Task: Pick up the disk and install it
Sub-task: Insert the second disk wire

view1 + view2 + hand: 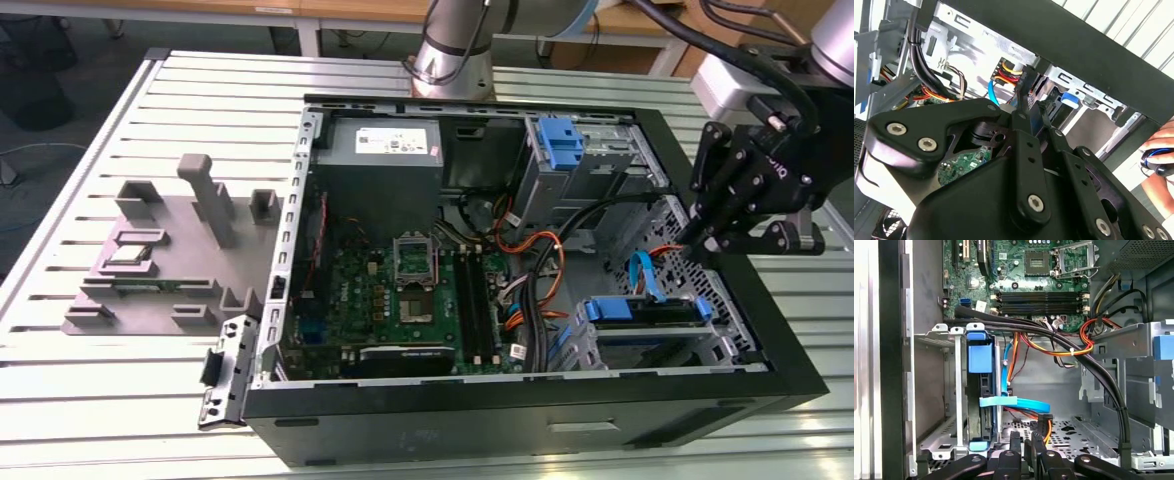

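Exterior view: gripper (697, 250) hovering over the case's (787, 370) right edge, above the disk (646, 312) seated in its bay. Whether it's open or gripping, I cannot tell; judging by this, installation is finishing

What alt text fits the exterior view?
A black claw hangs over the open computer case at the exterior view's right, above a blue-framed disk in the drive cage. The motherboard lies exposed, and a grey fixture sits on the table.
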### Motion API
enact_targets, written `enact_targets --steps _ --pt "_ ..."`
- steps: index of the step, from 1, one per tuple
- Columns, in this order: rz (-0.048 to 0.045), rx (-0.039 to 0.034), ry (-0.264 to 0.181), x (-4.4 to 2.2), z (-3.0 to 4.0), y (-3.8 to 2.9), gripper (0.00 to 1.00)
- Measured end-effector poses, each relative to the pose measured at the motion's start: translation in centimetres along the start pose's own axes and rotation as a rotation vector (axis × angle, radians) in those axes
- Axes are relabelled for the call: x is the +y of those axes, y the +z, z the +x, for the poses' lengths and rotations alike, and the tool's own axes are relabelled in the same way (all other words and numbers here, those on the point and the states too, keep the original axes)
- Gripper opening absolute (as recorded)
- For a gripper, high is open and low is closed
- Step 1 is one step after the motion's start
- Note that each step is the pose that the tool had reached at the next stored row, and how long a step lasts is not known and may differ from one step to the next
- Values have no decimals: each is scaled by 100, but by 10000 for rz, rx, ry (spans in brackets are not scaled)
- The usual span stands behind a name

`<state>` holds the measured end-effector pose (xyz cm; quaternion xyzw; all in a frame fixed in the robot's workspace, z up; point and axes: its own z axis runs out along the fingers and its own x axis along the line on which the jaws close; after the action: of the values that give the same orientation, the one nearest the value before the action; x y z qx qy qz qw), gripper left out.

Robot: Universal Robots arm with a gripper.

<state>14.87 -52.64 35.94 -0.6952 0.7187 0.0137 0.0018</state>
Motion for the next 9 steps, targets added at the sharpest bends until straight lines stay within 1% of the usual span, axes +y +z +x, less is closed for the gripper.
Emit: enact_targets --steps 7,9 --pt "0 0 -4 -11 -10 2 24" --pt "0 1 -7 -26 -12 2 24"
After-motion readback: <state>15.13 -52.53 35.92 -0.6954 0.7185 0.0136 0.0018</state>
